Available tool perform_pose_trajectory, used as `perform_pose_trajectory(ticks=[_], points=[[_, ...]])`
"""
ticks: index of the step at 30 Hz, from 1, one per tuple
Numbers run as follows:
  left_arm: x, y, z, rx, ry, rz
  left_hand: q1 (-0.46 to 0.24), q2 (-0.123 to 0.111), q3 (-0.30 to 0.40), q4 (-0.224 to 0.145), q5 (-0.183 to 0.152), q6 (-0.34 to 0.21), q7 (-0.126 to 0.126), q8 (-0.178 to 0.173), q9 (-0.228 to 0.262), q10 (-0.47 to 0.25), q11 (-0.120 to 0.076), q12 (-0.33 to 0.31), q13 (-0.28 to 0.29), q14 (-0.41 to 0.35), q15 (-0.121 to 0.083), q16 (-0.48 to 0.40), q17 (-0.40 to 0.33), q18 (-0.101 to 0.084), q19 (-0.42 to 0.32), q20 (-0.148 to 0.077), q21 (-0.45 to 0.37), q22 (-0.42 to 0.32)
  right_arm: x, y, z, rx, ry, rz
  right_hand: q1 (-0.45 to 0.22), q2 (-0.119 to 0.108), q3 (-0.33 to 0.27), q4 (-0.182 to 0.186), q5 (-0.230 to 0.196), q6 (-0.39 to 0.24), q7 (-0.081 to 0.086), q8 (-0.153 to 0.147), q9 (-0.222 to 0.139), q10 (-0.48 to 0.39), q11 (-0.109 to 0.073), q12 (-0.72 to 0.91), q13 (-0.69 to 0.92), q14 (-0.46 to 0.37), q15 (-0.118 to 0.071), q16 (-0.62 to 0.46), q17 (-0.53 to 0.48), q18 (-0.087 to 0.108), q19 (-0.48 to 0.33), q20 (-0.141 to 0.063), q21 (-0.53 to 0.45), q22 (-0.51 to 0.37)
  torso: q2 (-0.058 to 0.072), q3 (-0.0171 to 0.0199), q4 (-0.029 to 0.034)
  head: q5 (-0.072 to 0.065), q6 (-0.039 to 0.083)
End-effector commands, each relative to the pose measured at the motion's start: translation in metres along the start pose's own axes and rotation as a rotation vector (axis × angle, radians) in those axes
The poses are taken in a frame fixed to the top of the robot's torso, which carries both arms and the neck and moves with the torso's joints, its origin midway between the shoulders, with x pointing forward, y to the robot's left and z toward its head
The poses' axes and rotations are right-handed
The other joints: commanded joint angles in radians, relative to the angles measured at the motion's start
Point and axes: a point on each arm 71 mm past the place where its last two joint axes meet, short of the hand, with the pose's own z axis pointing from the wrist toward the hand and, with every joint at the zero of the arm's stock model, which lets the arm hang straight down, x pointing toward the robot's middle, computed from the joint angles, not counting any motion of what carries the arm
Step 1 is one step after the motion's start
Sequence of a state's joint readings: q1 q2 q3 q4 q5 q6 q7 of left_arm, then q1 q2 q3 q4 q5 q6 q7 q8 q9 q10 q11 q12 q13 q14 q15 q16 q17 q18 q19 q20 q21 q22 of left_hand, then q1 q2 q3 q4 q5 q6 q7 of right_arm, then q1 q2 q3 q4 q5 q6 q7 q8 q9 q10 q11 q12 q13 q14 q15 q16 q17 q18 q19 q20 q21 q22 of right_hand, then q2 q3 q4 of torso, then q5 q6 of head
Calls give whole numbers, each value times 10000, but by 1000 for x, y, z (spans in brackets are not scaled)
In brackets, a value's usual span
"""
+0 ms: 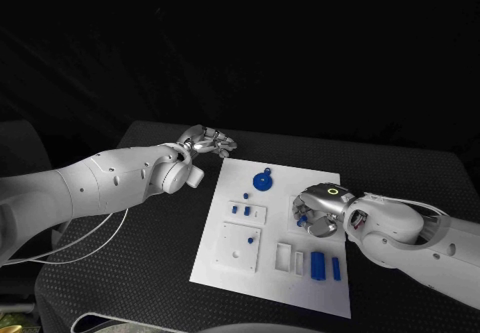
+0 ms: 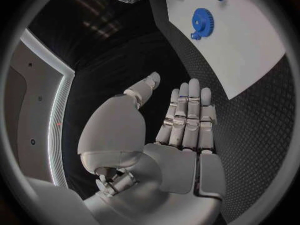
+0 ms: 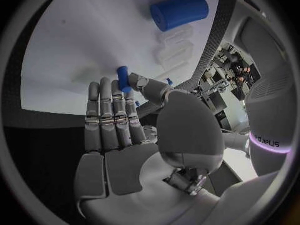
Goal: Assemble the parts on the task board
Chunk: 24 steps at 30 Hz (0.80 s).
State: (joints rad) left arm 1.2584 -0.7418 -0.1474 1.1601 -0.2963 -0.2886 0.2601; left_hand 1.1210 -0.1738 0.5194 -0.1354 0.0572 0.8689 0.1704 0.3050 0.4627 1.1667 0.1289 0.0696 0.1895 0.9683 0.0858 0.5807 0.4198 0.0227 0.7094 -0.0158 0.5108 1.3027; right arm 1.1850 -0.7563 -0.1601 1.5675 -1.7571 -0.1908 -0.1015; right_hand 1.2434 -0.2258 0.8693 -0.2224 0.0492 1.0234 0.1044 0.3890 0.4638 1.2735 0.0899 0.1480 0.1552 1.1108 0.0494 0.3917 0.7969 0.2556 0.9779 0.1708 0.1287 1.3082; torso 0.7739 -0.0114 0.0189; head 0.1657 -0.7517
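Our right hand [image 3: 134, 130] pinches a small blue peg [image 3: 122, 78] over the task board [image 1: 230, 267]. We should lower it straight and slowly. Our left hand [image 2: 181, 135] holds nothing, fingers straight.

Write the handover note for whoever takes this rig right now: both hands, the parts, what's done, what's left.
Left hand: holds nothing, fingers apart, off the task board's far left corner, over the table.
Right hand: over the board's right side, pinching a small blue peg.
Parts: blue gear lies at the board's far end; two blue blocks lie at its near right; small blue pieces stand in the middle fixture.
Done: peg picked up.
Left: seat the peg, then gear and blocks, judging by how they lie.
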Motion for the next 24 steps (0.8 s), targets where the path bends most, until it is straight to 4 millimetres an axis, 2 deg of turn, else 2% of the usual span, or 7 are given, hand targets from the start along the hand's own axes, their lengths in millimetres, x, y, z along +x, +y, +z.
perform_pose_trajectory(ticks=[1,10,18,24], points=[[2,-1,0,59,128,-87,-7,38,-29,49,1,-64,7,-40,-12,39,4,15,-18,84,-6,-48,17,144,33,14,-53,13,-3,0,-1,26,-405,-365,92,217,2,4,-10,160,-27,91,72,379,-227,175,201,227,-99,127,88,62,259,-99,134,228,0,-2,0,-4,1],[2,-1,0,41,156,-95,-15,43,-33,59,0,-78,13,-44,-15,38,5,16,-23,87,-5,-61,32,144,38,15,-62,16,-6,6,-2,-153,-623,-389,25,394,-245,-79,-9,225,-73,146,261,699,-388,325,407,580,-261,305,317,62,685,-284,387,220,-3,-11,11,-14,14],[1,-1,0,41,136,-90,-19,41,-36,65,0,-98,21,-52,-20,33,7,14,-31,87,-4,-76,47,144,41,15,-72,20,-12,10,-2,-272,-750,-365,17,426,-278,-100,-9,223,-74,145,293,726,-403,334,440,614,-279,314,353,62,723,-302,413,215,-1,-12,5,2,12],[1,-1,0,41,139,-90,-21,43,-37,71,1,-116,28,-60,-24,32,8,14,-36,89,-4,-88,60,145,45,15,-81,22,-27,17,-4,-455,-812,-447,14,425,-288,-111,-9,227,-77,147,306,734,-408,335,451,622,-285,315,364,62,730,-307,419,213,-3,-14,4,26,-3]])
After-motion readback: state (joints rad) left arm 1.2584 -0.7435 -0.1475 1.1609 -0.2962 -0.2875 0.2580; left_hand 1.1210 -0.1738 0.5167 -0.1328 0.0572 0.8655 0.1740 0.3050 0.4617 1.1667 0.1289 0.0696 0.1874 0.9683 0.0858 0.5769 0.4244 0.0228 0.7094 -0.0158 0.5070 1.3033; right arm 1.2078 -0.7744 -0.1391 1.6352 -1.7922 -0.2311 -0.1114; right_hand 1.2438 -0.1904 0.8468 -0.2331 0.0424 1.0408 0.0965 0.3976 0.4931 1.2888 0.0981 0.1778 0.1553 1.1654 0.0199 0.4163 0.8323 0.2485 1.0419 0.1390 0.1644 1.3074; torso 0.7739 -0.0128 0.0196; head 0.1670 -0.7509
